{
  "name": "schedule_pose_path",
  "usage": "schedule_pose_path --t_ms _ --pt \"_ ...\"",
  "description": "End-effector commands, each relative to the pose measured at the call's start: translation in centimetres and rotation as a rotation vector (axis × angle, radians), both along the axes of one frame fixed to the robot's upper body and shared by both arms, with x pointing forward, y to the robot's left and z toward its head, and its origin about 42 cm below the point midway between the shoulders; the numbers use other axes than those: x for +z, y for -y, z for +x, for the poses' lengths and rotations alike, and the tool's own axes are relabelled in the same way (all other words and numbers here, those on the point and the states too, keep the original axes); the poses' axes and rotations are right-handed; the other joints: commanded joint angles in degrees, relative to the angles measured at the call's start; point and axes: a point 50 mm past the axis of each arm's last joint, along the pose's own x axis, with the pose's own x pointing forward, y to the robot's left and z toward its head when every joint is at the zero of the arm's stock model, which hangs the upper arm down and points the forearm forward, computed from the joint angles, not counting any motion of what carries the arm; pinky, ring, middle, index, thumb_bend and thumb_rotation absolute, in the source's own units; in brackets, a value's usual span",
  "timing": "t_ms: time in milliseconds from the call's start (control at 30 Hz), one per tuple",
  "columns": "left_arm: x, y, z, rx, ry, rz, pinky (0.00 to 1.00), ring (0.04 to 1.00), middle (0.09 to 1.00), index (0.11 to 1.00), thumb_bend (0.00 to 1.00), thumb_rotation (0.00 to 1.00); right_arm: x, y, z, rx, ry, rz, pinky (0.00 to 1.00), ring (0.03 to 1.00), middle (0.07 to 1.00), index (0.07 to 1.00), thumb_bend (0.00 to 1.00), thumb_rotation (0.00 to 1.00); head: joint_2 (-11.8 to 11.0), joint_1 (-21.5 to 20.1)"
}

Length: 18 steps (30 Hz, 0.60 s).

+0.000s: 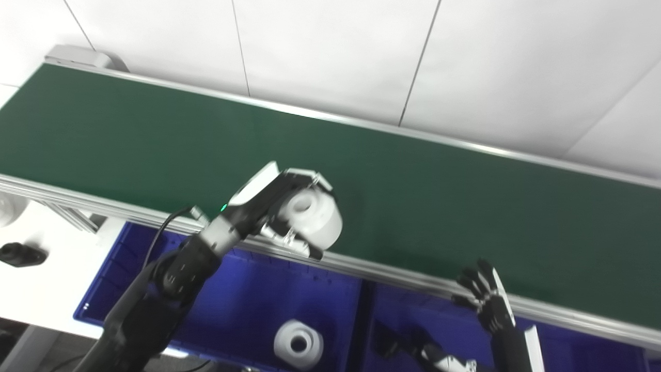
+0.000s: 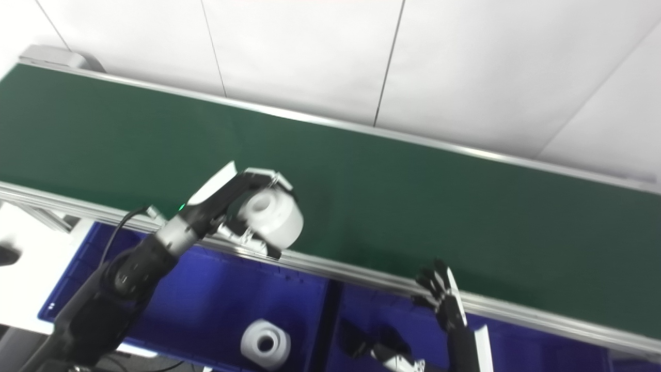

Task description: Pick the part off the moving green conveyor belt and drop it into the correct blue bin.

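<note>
My left hand point(image 1: 279, 204) is shut on a white cylindrical part point(image 1: 315, 217) with a round hole in its end, held over the near edge of the green conveyor belt point(image 1: 413, 186). Below it lies the left blue bin point(image 1: 232, 299), which holds another white cylindrical part point(image 1: 298, 343). My right hand point(image 1: 485, 297) hangs at the belt's near rail, fingers spread and holding nothing, above the right blue bin point(image 1: 413, 320). A dark part lies in that bin.
The belt's aluminium rail point(image 1: 387, 276) runs between the bins and the belt. A black object point(image 1: 20, 254) rests on the white table at far left. White wall panels point(image 1: 361, 57) rise behind the belt.
</note>
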Motion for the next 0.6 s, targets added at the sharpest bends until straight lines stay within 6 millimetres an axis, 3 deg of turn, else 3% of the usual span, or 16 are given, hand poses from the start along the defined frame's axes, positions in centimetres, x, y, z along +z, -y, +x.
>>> schedule_pose_path --t_ms 0,167,367,567 --pt "1.4 -0.2 -0.4 0.006 0.051 -0.027 0.45 0.445 0.514 0.495 0.50 0.00 1.1 0.0 0.3 0.008 0.038 -0.003 0.69 0.843 0.888 0.964 0.85 0.35 0.5 -0.1" --pt "0.7 -0.7 -2.8 -0.028 0.026 -0.040 0.44 0.429 0.509 0.511 0.50 0.00 1.4 0.1 0.7 0.001 0.049 -0.015 0.68 0.829 0.877 0.957 0.85 0.35 1.4 -0.5" --pt "0.4 -0.8 -5.0 -0.086 -0.050 0.065 0.48 0.452 0.509 0.493 0.50 0.00 1.8 0.4 1.1 -0.002 0.042 0.002 0.69 0.840 0.888 0.959 0.86 0.35 2.6 -0.9" --pt "-0.1 0.4 -4.9 -0.203 -0.135 0.236 0.53 0.467 0.519 0.475 0.50 0.00 2.5 0.8 1.5 -0.001 0.045 0.007 0.69 0.842 0.889 0.960 0.87 0.35 3.5 0.1"
